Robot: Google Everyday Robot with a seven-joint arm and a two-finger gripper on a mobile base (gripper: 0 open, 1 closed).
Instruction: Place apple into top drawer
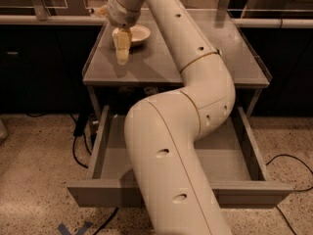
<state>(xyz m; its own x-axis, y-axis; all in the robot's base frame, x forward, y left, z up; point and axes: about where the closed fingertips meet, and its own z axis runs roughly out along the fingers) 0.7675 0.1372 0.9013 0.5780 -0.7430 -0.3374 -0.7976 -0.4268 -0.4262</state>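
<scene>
My gripper [122, 50] hangs pointing down over the left part of the grey table top [161, 62], just in front of a white bowl [138, 33] and some way above the surface. No apple shows in the view; I see nothing in the gripper. The top drawer [100, 141] under the table is pulled out wide open toward me, and the part of its floor that I see is bare. My arm [186, 131] covers the drawer's middle and the centre of its front panel [98, 196], so the handle is hidden.
Dark cabinets and a counter run behind the table. Black cables lie on the speckled floor at the left [78, 146] and the right [288, 163] of the drawer. Blue tape [73, 227] marks the floor at the front left.
</scene>
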